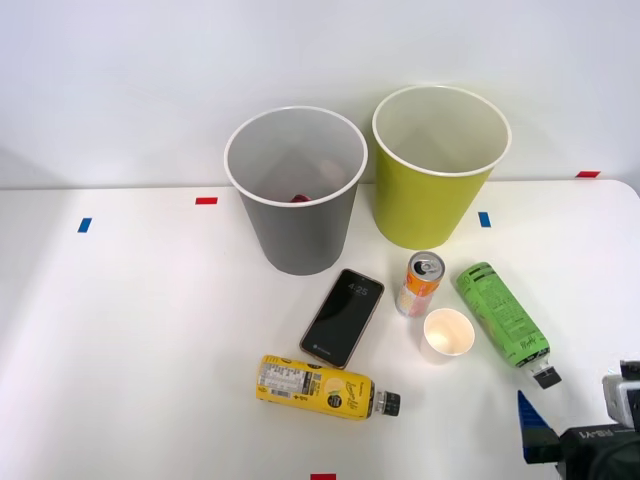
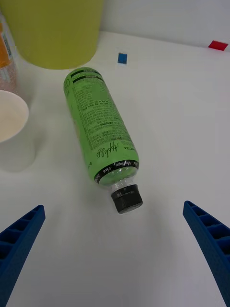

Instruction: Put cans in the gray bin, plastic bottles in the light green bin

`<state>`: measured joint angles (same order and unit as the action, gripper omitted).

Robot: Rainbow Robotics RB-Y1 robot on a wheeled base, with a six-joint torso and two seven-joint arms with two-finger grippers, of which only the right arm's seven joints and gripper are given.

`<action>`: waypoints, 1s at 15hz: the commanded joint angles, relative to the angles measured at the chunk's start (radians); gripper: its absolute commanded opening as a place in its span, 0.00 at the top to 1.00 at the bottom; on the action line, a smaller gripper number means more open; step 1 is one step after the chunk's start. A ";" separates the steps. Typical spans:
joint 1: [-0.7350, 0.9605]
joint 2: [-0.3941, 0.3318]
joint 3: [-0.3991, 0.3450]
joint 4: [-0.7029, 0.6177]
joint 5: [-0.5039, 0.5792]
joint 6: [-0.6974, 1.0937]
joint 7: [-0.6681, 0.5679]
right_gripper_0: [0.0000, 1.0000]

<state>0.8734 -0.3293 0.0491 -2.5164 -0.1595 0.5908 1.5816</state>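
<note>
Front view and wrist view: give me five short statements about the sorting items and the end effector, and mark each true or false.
1. The green-label bottle lies on its side on the table. True.
2. The can stands inside the gray bin. False: it stands upright on the table, beside the paper cup.
3. The right end effector is shut on the green-label bottle. False: its fingers are spread open, holding nothing, with the bottle's cap just ahead.
4. The phone lies between the gray bin and the yellow-label bottle. True.
5. The light green bin lies tipped over. False: it stands upright.
</note>
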 commanded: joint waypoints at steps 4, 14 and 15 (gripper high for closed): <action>-0.464 -0.051 -0.190 -0.102 -0.166 0.728 -0.048 0.00; -0.860 -0.172 -0.225 0.133 -0.391 1.000 -0.020 0.00; -0.904 -0.171 -0.221 0.143 -0.391 1.074 -0.028 0.00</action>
<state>0.0314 -0.4969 -0.1777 -2.3947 -0.5474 1.5754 1.5607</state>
